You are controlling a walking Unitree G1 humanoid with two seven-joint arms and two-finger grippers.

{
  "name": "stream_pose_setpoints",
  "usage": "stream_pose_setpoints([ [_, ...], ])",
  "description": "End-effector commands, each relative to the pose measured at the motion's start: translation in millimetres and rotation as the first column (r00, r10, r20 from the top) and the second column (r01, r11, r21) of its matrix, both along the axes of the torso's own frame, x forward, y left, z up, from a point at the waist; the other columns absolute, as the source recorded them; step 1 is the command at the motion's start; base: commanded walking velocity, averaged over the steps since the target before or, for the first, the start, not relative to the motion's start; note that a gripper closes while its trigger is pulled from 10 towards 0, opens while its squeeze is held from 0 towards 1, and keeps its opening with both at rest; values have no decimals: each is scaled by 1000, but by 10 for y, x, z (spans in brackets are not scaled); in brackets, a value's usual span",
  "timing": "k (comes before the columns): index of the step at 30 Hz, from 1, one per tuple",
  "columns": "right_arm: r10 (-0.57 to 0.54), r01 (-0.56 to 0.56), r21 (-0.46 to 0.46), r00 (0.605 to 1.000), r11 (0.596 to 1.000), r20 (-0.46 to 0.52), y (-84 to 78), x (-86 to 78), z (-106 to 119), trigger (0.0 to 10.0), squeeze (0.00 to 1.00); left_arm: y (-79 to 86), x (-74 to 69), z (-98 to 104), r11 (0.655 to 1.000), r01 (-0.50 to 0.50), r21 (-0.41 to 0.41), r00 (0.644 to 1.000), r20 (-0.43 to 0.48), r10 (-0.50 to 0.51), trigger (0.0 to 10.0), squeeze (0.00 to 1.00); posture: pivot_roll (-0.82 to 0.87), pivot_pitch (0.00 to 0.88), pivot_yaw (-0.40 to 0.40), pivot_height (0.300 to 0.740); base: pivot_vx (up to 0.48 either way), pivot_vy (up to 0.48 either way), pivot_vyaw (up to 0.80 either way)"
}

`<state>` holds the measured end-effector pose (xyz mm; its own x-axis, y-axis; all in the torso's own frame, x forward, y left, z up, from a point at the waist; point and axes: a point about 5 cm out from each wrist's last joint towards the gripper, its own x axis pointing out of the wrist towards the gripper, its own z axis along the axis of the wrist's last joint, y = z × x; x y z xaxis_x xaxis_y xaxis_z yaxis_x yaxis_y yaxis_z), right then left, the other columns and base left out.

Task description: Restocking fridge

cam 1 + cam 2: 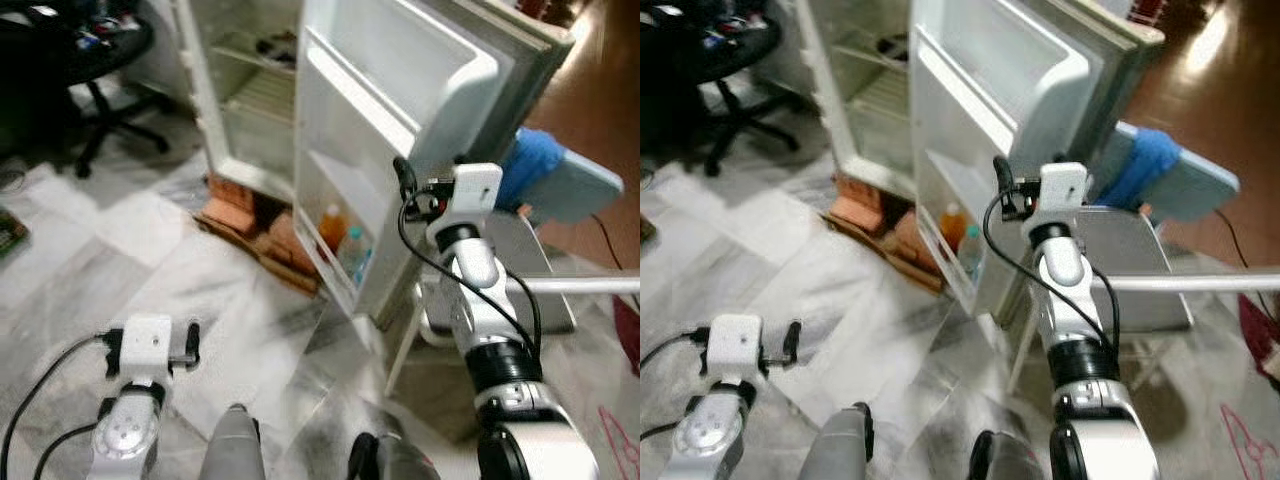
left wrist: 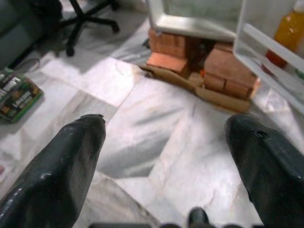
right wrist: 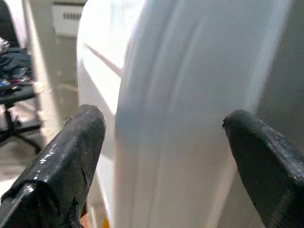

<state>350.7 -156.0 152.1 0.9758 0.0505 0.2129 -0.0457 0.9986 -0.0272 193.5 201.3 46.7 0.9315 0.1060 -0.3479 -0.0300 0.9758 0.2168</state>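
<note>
Two spread fingers of the right gripper [image 3: 161,156] straddle the free edge of the open fridge door [image 1: 400,110], clamping nothing yet; that edge runs upright, straight ahead between them. An orange bottle [image 1: 332,228] and a blue one [image 1: 354,250] stand in the door's bottom shelf. Down over the floor [image 2: 142,118], the left gripper [image 2: 164,156] hangs wide and empty, so the right arm is nearer.

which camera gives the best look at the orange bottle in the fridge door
The left eye view: the orange bottle stands whole in the fridge door lower shelf beside a clear bottle. The right eye view shows it smaller; the left wrist view catches it at the frame's corner.
</note>
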Motion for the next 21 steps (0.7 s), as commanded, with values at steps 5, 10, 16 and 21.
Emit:
stream_pose_setpoints([
  [5,-105,106,28,994,994,-30,-164,-4,-63,10000,0,-46,32,45,999,45,16,999,5,-45,10000,0,153,137,-65,740,0,0,0],
  [10,19,-10,176,999,984,-49,-36,-30,-103,10000,0,-52,39,43,998,62,8,998,-1,-62,10000,0,146,141,-57,740,0,0,0],
  [16,423,-397,387,906,833,18,536,-154,28,10000,0,-83,71,49,996,83,14,997,3,-84,10000,0,141,141,-54,740,0,0,0],
  [21,719,-697,452,677,556,159,965,-493,277,10000,0,-98,104,46,996,87,13,996,5,-87,10000,0,144,141,-61,740,0,0,0],
])
